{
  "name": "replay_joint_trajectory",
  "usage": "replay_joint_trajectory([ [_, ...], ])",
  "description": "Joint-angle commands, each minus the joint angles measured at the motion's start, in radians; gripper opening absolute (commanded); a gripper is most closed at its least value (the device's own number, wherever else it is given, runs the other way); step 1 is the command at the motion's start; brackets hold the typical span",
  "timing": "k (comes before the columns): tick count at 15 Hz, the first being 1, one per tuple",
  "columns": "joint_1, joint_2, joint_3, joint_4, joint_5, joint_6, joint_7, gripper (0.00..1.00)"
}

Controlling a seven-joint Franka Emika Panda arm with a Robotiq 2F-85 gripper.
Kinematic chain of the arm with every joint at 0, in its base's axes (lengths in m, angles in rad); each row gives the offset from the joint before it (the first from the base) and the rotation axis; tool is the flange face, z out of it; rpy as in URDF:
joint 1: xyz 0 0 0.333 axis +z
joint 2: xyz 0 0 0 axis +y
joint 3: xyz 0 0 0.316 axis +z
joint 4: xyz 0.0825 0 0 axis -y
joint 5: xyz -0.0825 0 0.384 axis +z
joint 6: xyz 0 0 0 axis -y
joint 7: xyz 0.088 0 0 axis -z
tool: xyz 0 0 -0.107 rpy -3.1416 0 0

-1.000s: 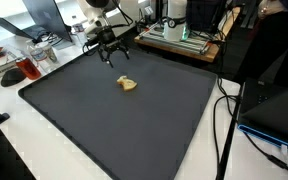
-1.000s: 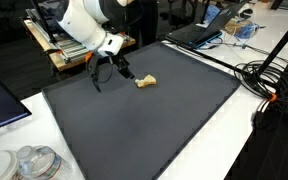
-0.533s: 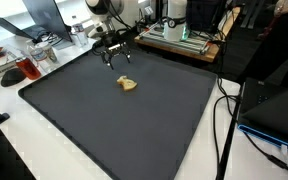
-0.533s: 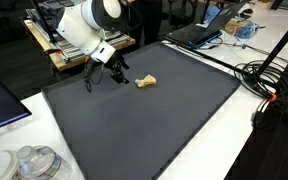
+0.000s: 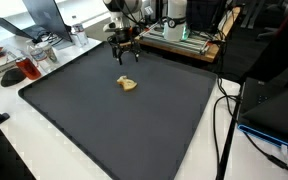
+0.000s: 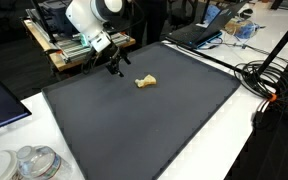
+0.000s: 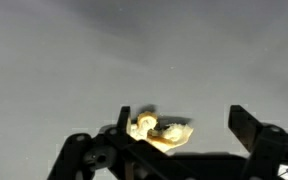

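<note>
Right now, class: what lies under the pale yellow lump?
Only the dark grey mat shows around the pale yellow lump, which rests on it. The patch directly beneath is covered.

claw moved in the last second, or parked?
Yes. In an exterior view the open claw has swung along the black mat's far edge, from left of the yellow piece to directly behind it; the piece hasn't shifted.

1 yellowish object [image 5: 128, 84], 1 dark mat [image 5: 134, 135].
</note>
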Motion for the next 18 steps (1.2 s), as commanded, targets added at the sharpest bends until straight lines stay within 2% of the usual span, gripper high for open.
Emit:
replay_joint_trajectory([
  [1, 0.045, -0.170, 0.043, -0.129, 0.154, 0.088, 0.068, 1.00],
  [4, 0.100, -0.255, 0.099, -0.174, 0.234, 0.180, 0.168, 1.00],
  [9, 0.212, -0.314, 0.222, -0.192, 0.246, 0.395, 0.473, 1.00],
  [10, 0.233, -0.280, 0.244, -0.162, 0.247, 0.438, 0.520, 1.00],
  [13, 0.292, -0.274, 0.307, -0.168, 0.205, 0.550, 0.690, 1.00],
  [18, 0.335, -0.220, 0.349, -0.161, 0.147, 0.641, 0.775, 1.00],
])
